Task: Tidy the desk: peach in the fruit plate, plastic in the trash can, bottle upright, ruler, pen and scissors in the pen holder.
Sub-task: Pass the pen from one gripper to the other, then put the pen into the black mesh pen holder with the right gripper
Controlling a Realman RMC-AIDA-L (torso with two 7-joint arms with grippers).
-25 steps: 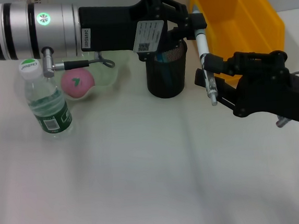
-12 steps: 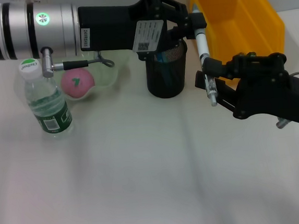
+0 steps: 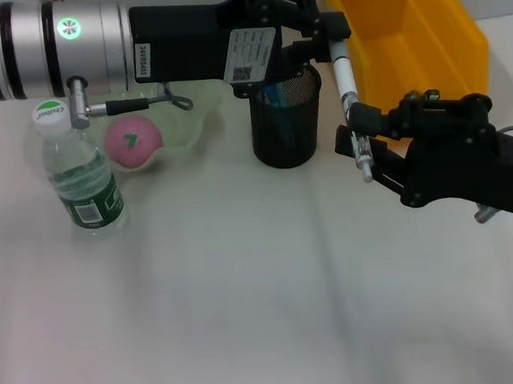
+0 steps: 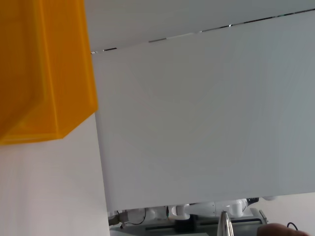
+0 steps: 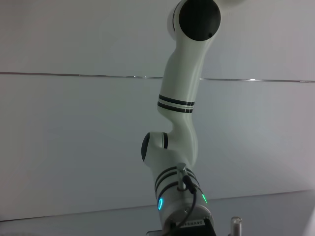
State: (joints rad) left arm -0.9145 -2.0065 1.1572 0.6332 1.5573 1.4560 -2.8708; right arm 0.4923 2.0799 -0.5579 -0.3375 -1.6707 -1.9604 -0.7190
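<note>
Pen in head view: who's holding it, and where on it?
Both. The pen stands near-vertical beside the pen holder: left gripper has its top end, right gripper its lower part, tip sticking out below.

Left gripper (image 3: pixel 328 37) and right gripper (image 3: pixel 359 134) are a little apart, jaws closed.

Silver-ringed left arm (image 3: pixel 46 44), black grippers

My desk (image 3: pixel 250 318) is showing as a plain white surface. A water bottle (image 3: pixel 79 176) is standing upright on it at my left. Just beside that, a clear fruit plate (image 3: pixel 184 131) is sitting with a pink peach (image 3: pixel 132 141) in it. A black mesh pen holder (image 3: pixel 285 122) is standing nearer the middle, and a yellow bin (image 3: pixel 404 31) is resting at the far right.
</note>
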